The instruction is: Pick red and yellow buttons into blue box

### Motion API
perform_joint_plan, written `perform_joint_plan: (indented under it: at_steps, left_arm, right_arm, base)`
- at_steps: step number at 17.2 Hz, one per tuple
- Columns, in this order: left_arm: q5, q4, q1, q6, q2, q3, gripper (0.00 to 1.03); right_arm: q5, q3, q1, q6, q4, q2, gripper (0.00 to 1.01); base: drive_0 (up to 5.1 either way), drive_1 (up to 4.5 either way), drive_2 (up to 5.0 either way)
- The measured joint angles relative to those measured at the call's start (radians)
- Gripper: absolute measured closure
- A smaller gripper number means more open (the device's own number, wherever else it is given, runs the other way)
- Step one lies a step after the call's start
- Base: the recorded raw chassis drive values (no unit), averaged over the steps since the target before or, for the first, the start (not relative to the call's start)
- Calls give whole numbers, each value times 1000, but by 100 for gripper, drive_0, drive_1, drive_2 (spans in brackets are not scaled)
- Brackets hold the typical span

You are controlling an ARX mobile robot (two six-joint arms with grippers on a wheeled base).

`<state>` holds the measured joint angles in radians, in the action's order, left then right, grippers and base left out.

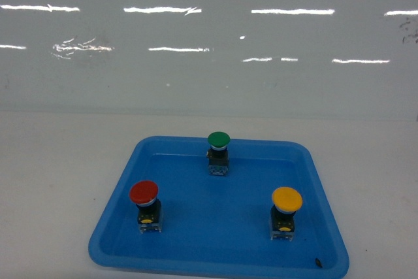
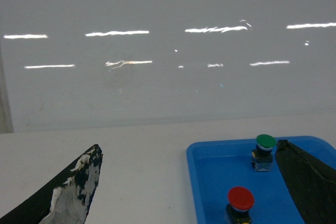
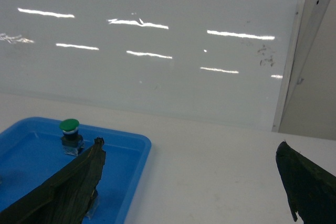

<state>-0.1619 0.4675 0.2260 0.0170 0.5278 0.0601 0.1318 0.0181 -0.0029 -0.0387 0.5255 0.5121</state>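
Head view: a shallow blue tray [image 1: 196, 253] holds the red button [image 1: 144, 199] front left, the yellow button [image 1: 286, 206] front right and a green button [image 1: 219, 149] behind; no gripper shows. Left wrist view: the left gripper [image 2: 191, 182] stands wide open, the red button between its jaws, nearer the right one. Right wrist view: the right gripper [image 3: 194, 182] gapes over the bare table [image 3: 210, 171], the tray beside its left jaw.
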Motion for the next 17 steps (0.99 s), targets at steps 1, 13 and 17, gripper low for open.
perform_joint_plan:
  at_steps: [1,13,17]
  left_arm:
    - [-5,69,40,8,136,58,5]
    - [-57,175,44,89,913,397,5]
    - [-59,176,44,97,905,398,5]
  right_arm:
    - [2,18,3,-9,72,115,3]
    - [32,425,209,-8,169,955,3]
    - [10,427,212,-11,162,935,3]
  base:
    - [0,0,0]
    - [0,0,0]
    - [0,0,0]
